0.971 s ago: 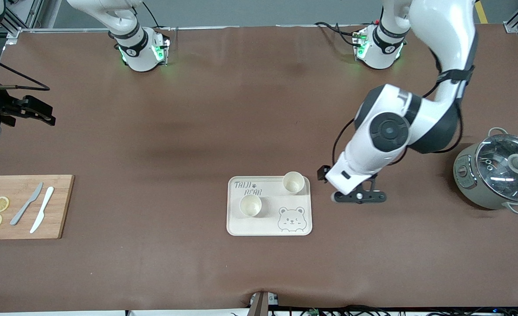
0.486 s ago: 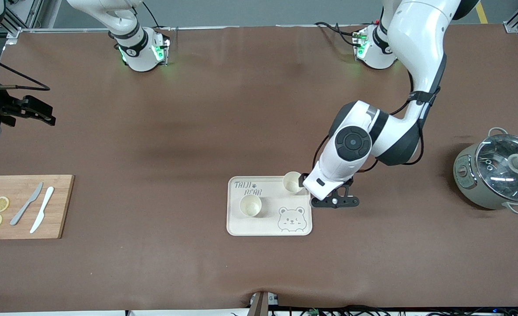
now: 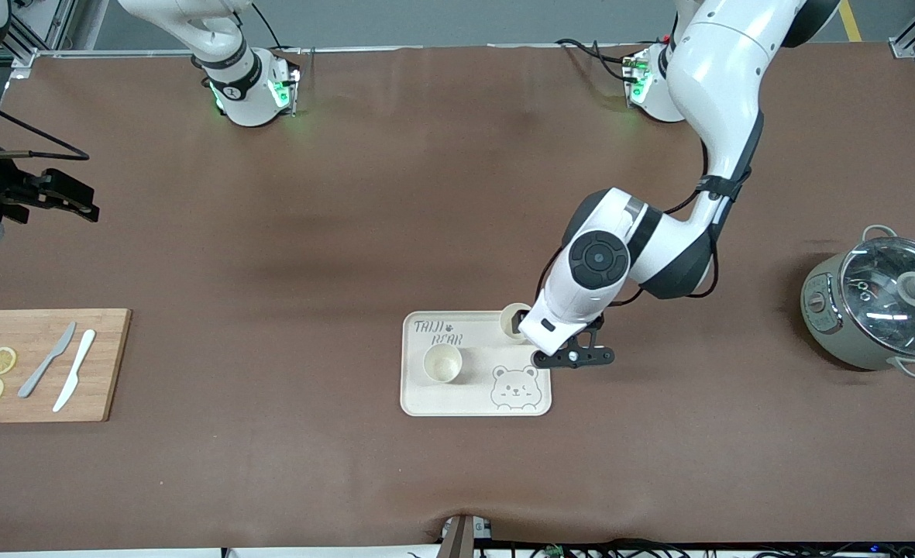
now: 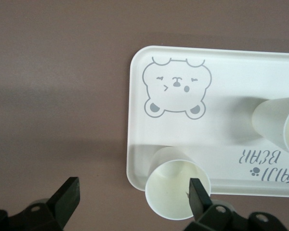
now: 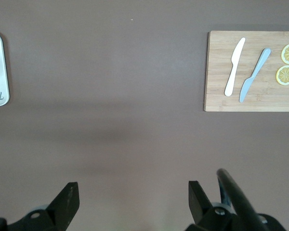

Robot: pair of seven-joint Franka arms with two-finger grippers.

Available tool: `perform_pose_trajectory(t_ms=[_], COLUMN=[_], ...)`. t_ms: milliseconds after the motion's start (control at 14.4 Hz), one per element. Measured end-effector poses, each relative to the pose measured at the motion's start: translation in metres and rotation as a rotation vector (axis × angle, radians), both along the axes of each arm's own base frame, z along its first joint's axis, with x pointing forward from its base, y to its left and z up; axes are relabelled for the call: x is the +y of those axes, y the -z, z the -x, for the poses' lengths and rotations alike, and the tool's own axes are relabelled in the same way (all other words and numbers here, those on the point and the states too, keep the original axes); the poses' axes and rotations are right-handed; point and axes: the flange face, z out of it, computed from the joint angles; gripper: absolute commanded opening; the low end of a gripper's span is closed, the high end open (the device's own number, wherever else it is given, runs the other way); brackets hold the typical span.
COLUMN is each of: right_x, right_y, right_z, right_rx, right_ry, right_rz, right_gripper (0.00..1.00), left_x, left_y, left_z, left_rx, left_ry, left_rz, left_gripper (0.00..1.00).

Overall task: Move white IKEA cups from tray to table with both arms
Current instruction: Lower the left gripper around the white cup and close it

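The left hand (image 4: 131, 199), fingers apart, hangs over the tray's (image 3: 472, 407) corner cup (image 4: 176, 185) on the desk (image 3: 349, 232); the second cup (image 3: 442, 363) stands mid-tray. The right hand (image 5: 130, 202) waits, fingers apart, above bare desk.

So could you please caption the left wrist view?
Open left end effector above tray corner, one finger over a white cup.

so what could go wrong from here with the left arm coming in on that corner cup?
1. The open left gripper is off-centre: one finger sits over the rim of the cup, not outside it. Descending now could hit the rim and tip the cup.
2. That cup stands at the edge of the tray; a sideways nudge may push it over the lip.
3. The second cup is close by; a wide swing might clip it.
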Motion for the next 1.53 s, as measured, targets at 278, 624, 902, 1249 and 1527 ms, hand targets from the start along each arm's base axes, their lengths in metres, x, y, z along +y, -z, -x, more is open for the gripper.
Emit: perform_pose_trajectory(t_ms=[278, 624, 902, 1249, 1527], right_x=[0.000, 0.000, 0.000, 0.000, 0.001], right_y=[0.000, 0.000, 0.000, 0.001, 0.001], right_z=[0.000, 0.000, 0.000, 0.000, 0.000], right_rx=[0.000, 0.001, 0.001, 0.002, 0.003], right_ry=[0.000, -0.001, -0.001, -0.001, -0.002], right_rz=[0.000, 0.000, 0.000, 0.000, 0.000], right_gripper=[1.00, 1.00, 1.00, 1.00, 1.00], left_x=[-0.009, -0.014, -0.009, -0.005, -0.004], left_y=[0.025, 0.054, 0.050, 0.056, 0.063], left_z=[0.010, 0.034, 0.048, 0.059, 0.063], left_rx=[-0.039, -0.061, -0.068, -0.066, -0.082], left_ry=[-0.040, -0.027, -0.015, -0.008, 0.003], left_rz=[0.034, 0.028, 0.023, 0.022, 0.026], left_gripper=[1.00, 1.00, 1.00, 1.00, 1.00])
